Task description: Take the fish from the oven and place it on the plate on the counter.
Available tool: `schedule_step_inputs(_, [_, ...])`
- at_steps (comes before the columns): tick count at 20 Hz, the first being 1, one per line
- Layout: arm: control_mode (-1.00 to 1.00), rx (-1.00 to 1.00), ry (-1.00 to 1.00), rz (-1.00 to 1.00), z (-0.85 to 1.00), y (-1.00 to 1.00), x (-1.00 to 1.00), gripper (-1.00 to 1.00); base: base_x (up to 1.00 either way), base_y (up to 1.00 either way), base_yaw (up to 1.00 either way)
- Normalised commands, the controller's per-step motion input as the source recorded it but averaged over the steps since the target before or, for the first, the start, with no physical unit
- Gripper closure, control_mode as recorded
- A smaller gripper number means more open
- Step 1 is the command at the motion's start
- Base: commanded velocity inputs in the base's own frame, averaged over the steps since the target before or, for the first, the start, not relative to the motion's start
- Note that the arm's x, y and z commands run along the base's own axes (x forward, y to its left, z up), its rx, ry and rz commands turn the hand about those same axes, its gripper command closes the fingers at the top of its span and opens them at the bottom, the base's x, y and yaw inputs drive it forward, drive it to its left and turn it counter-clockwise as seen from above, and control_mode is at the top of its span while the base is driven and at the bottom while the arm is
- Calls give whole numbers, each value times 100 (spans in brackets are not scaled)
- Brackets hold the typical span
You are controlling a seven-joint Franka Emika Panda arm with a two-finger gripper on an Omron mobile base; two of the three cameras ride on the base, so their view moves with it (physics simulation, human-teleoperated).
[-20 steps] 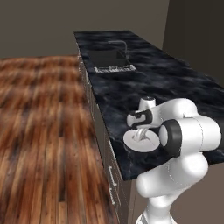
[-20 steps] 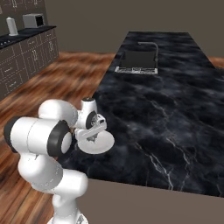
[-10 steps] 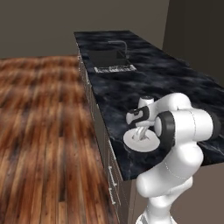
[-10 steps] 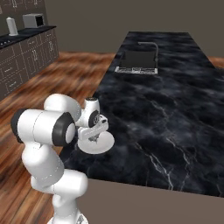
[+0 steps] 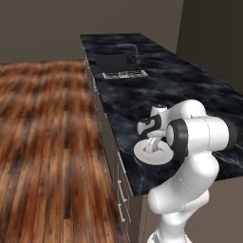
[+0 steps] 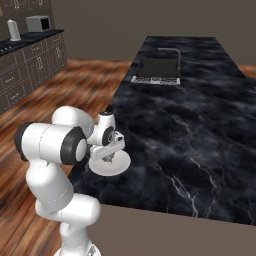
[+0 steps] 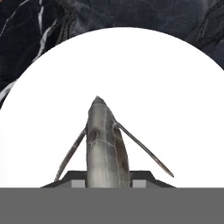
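The fish (image 7: 105, 144), slender and dark grey, is held roughly level, with my gripper (image 7: 105, 181) shut on it, just above the middle of the white plate (image 7: 170, 87). The plate (image 5: 141, 153) lies on the black marble counter (image 5: 190, 90) near its front edge. From the left base my gripper (image 5: 154, 144) points down onto the plate. On the right base side the gripper (image 6: 106, 155) stands over the plate (image 6: 120, 164) on the counter (image 6: 200, 130). The oven is out of view.
An inset sink with a faucet (image 5: 118, 64) lies at the counter's far end (image 6: 159, 70). A microwave (image 6: 37, 22) and kettle stand on a far cabinet run at left. Wooden floor (image 5: 42, 142) lies beside the counter.
The hand has shifted a little sideways over the plate with the fish still in it, and the arm's elbow has swung slightly. The plate has not moved.
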Motion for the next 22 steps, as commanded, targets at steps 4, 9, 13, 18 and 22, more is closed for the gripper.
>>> schedule_step_inputs(4, [-100,0,0,2,0,0,0,-100,0,0,0])
schedule_step_inputs(9, [-100,-1,-1,2,11,0,0,-100,0,0,0])
schedule_step_inputs(13, [-100,-2,0,0,27,0,0,-100,0,0,0])
schedule_step_inputs(18, [-100,-2,0,0,31,0,0,-100,0,0,0])
schedule_step_inputs(22, [-100,0,0,0,44,0,-11,-100,0,0,0])
